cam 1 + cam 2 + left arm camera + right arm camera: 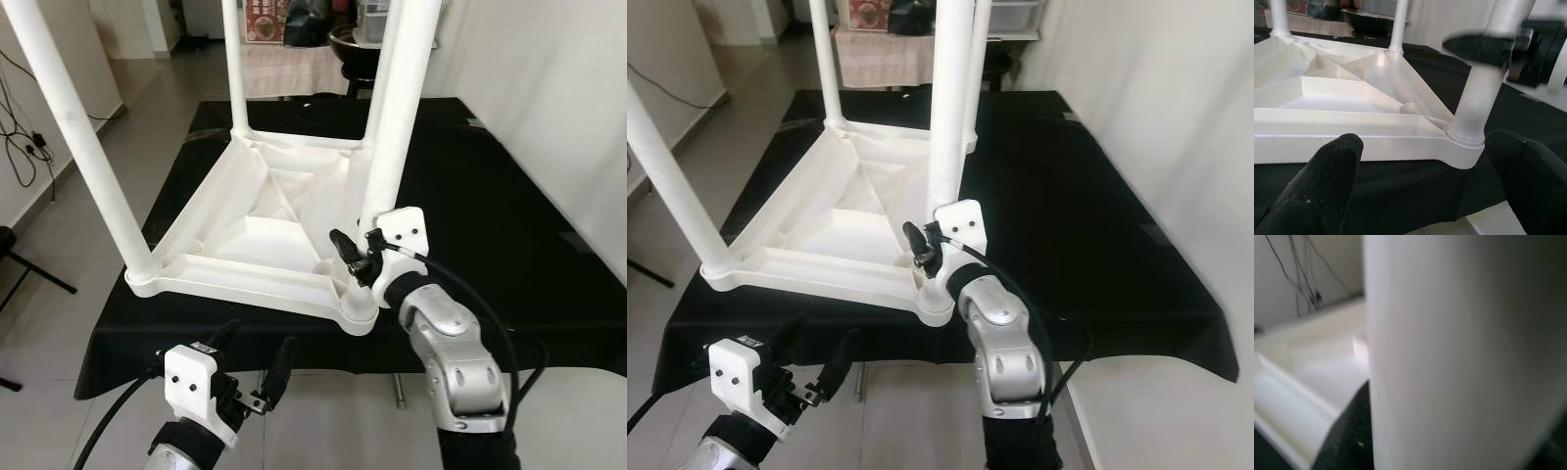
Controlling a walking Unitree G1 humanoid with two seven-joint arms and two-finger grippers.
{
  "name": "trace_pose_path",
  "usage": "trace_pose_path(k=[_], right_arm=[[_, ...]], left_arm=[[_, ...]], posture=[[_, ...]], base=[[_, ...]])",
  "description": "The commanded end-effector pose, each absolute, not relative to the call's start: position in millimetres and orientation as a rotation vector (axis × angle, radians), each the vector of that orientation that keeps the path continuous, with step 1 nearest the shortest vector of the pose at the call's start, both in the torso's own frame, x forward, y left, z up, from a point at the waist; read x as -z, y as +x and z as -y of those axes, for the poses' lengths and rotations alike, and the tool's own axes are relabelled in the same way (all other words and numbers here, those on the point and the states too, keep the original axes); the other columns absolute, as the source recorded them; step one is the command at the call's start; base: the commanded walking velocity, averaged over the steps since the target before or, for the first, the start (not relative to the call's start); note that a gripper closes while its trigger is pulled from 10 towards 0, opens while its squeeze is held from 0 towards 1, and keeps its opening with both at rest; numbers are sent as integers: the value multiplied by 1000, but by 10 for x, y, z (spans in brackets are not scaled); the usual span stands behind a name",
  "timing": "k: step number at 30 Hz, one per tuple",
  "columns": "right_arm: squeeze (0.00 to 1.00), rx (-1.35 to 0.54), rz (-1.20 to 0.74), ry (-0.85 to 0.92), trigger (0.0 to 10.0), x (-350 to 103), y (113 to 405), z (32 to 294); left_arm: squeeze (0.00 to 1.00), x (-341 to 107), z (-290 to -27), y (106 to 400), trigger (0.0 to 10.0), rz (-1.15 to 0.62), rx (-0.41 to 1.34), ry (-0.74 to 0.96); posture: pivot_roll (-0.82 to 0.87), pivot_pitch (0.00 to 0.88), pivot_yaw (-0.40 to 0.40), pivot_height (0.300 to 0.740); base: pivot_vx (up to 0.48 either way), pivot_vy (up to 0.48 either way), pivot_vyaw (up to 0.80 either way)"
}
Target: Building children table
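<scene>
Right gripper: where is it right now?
In the left eye view the right gripper is closed around the near-right table leg, just above its socket in the upturned white tabletop.

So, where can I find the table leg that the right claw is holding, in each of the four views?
Left eye view: the near right table leg rises right of centre, the right claw at its base.
Right eye view: at centre.
Left wrist view: upper right, standing in its corner socket.
Right wrist view: a blurred white column close up.
Shared landmark: the upturned white tabletop.
</scene>
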State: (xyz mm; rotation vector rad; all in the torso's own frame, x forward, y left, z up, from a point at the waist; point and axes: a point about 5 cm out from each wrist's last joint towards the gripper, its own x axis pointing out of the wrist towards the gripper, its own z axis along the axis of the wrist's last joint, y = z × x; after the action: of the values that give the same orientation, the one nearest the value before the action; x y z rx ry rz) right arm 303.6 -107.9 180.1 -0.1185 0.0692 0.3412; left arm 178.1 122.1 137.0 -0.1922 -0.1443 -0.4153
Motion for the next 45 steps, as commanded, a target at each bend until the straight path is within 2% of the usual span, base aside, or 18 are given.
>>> trace_pose_path(k=[1, 3, 5, 8, 9, 10, 11, 12, 14, 17, 23, 24, 25, 34, 42, 43, 44, 45], right_arm=[[1000, -335, -167, -105, 10000, -1629, 3053, 1108], [1000, -387, -120, -67, 10000, -1724, 3120, 1076], [1000, -552, -47, -11, 10000, -1870, 3219, 989], [1000, -726, 7, -29, 10000, -1970, 3251, 918], [1000, -726, 7, -29, 10000, -1970, 3251, 918], [1000, -870, 28, -80, 10000, -2006, 3216, 880], [0, -1018, 34, -119, 10000, -2034, 3178, 865], [0, -1018, 34, -119, 10000, -2034, 3178, 865], [0, -1285, 8, -204, 10000, -2064, 3135, 892], [0, -1393, -1, -246, 10000, -2107, 3166, 915], [0, -1450, 14, -261, 10000, -2185, 3280, 889], [0, -1454, 22, -282, 9255, -2186, 3308, 871], [0, -1466, 22, -275, 0, -2182, 3314, 857], [0, -1544, 1, -241, 0, -2125, 3279, 920], [0, -1374, 26, -198, 0, -2094, 3266, 1086], [0, -1201, -26, -108, 0, -1962, 3186, 1084], [0, -820, -57, -126, 0, -1820, 3256, 1085], [0, -820, -57, -126, 0, -1820, 3256, 1085]], left_arm=[[0, -1333, -1222, 1778, 10000, 133, 411, -192], [0, -1333, -1219, 1780, 10000, 132, 415, -194], [0, -1337, -1211, 1785, 10000, 134, 417, -197], [0, -1338, -1206, 1785, 10000, 136, 418, -199], [0, -1338, -1206, 1785, 10000, 136, 418, -199], [0, -1339, -1202, 1786, 10000, 137, 418, -199], [0, -1341, -1199, 1786, 10000, 137, 418, -200], [0, -1341, -1199, 1786, 10000, 137, 418, -200], [0, -1339, -1194, 1785, 10000, 138, 418, -201], [0, -1338, -1195, 1777, 10000, 138, 417, -199], [0, -1338, -1196, 1762, 10000, 136, 414, -198], [0, -1340, -1194, 1757, 10000, 135, 414, -198], [0, -1343, -1192, 1750, 10000, 134, 413, -197], [0, -1352, -1192, 1740, 10000, 132, 413, -199], [0, -1367, -1198, 1740, 10000, 136, 414, -203], [0, -1371, -1214, 1741, 10000, 138, 412, -202], [0, -1372, -1228, 1742, 10000, 137, 412, -200], [0, -1372, -1228, 1742, 10000, 137, 412, -200]], posture=[[6, 84, -49, 740], [5, 82, -49, 740], [5, 86, -49, 740], [2, 85, -49, 740], [2, 85, -49, 740], [6, 86, -49, 740], [9, 91, -50, 740], [9, 91, -50, 740], [18, 90, -49, 740], [26, 91, -48, 740], [37, 98, -47, 740], [41, 101, -48, 740], [46, 107, -47, 740], [34, 120, -42, 740], [20, 134, -43, 740], [12, 141, -47, 740], [6, 148, -48, 740], [6, 148, -48, 740]], base=[[0, 0, 0], [0, 0, 0], [0, 0, 0], [0, 0, 0], [0, 0, 0], [0, 0, 0], [0, 0, 0], [0, 0, 0], [0, 0, 0], [0, 0, 0], [0, 0, 0], [0, 0, 0], [0, 0, 0], [0, 0, 0], [0, 0, 0], [0, 0, 0], [0, 0, 0], [0, 0, 0]])
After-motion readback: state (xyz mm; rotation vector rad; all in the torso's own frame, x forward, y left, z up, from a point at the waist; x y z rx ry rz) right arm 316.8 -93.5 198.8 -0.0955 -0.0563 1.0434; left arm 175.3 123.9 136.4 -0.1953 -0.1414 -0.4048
